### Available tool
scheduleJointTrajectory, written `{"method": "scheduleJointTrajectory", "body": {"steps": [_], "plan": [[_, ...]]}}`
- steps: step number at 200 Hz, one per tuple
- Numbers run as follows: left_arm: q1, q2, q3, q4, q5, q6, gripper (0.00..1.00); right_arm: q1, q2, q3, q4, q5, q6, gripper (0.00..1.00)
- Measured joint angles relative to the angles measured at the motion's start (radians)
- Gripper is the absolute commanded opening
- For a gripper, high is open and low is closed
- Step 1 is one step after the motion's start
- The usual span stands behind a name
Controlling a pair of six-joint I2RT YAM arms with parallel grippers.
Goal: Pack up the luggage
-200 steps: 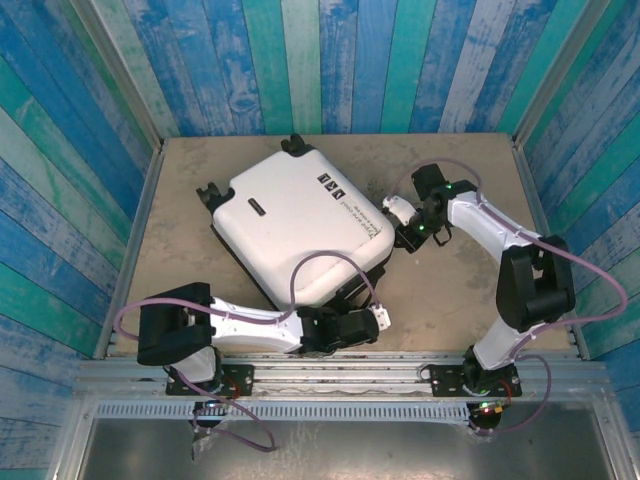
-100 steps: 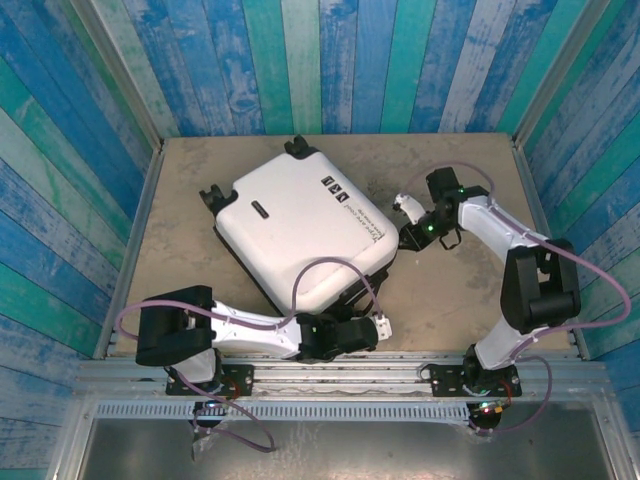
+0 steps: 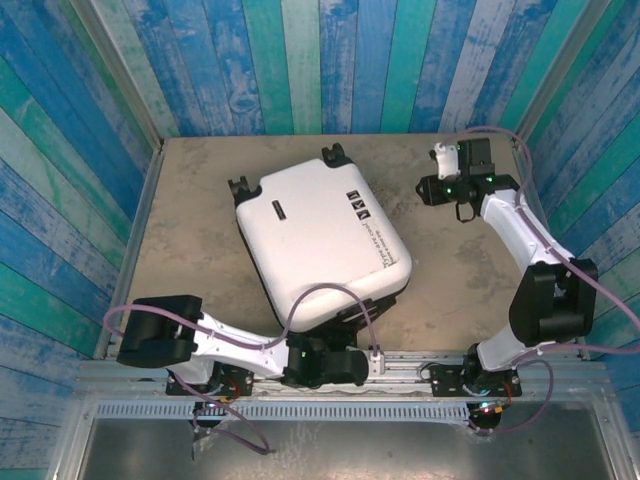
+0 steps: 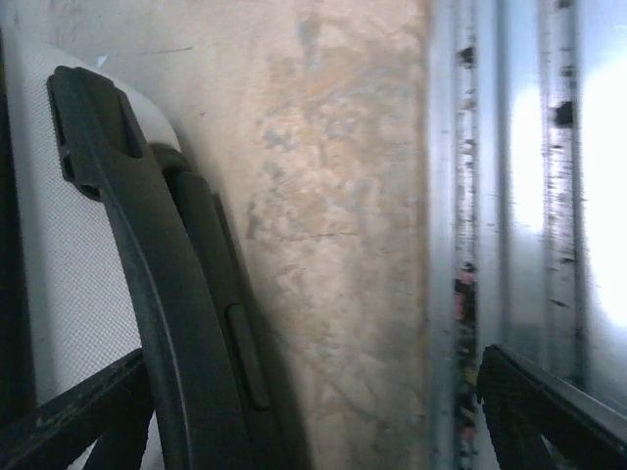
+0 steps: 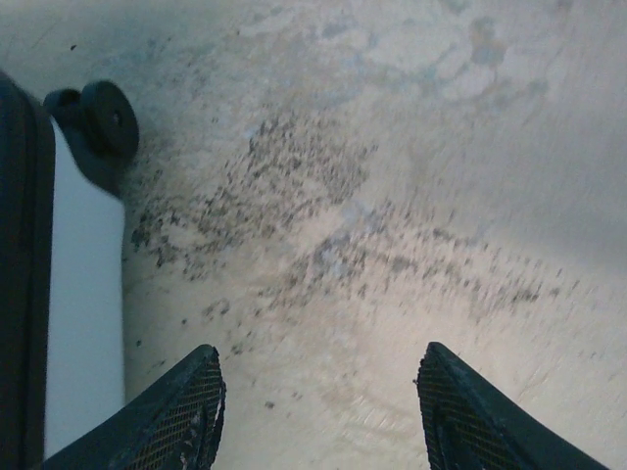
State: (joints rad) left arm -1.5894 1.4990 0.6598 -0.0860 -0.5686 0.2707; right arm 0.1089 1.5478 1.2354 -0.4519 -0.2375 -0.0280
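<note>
The luggage (image 3: 320,235), a white hard-shell suitcase, lies closed and flat in the middle of the table, its black wheels (image 3: 334,154) at the far end. My left gripper (image 3: 338,352) sits low at its near corner by the table's front edge. In the left wrist view the left gripper (image 4: 313,421) is open, and the black handle (image 4: 167,323) on the white shell (image 4: 69,274) stands just inside its left finger (image 4: 78,416). My right gripper (image 3: 424,190) hovers to the right of the luggage, apart from it. The right gripper (image 5: 323,416) is open over bare table, with a wheel (image 5: 98,122) at the upper left.
A metal rail (image 4: 509,196) runs along the near table edge, right beside my left gripper. Blue and green plank walls (image 3: 300,60) close in the table on three sides. Bare stained tabletop (image 3: 470,270) lies right of the luggage.
The luggage has slid and turned to the right. My right gripper has opened and pulled back to the far right. My left gripper has opened and dropped back toward the near edge.
</note>
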Motion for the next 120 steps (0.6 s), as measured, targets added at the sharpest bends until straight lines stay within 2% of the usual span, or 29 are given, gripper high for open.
{"method": "scheduleJointTrajectory", "body": {"steps": [17, 38, 50, 52, 56, 65, 93, 120], "plan": [[0.071, -0.013, -0.004, 0.021, 0.013, -0.006, 0.88, -0.021, -0.036, -0.054, -0.012, -0.035, 0.062, 0.58], [0.204, -0.082, -0.031, 0.063, 0.039, -0.005, 0.89, -0.036, -0.085, -0.099, -0.027, -0.059, 0.111, 0.61], [0.284, -0.140, -0.047, 0.071, 0.036, -0.006, 0.94, -0.044, -0.119, -0.115, -0.031, -0.071, 0.130, 0.64], [0.299, -0.152, -0.048, 0.072, 0.034, -0.007, 0.99, -0.045, -0.127, -0.118, -0.032, -0.074, 0.135, 0.64], [0.324, -0.173, -0.051, 0.076, 0.039, -0.008, 0.94, -0.048, -0.137, -0.122, -0.033, -0.077, 0.142, 0.65], [0.357, -0.216, -0.056, 0.082, 0.028, -0.014, 0.93, -0.055, -0.167, -0.130, -0.036, -0.085, 0.157, 0.67], [0.381, -0.314, -0.053, 0.085, -0.015, -0.064, 0.93, -0.087, -0.239, -0.156, -0.037, -0.130, 0.196, 0.67], [0.353, -0.386, -0.051, 0.048, -0.098, -0.177, 0.93, -0.094, -0.274, -0.193, -0.036, -0.160, 0.216, 0.71]]}}
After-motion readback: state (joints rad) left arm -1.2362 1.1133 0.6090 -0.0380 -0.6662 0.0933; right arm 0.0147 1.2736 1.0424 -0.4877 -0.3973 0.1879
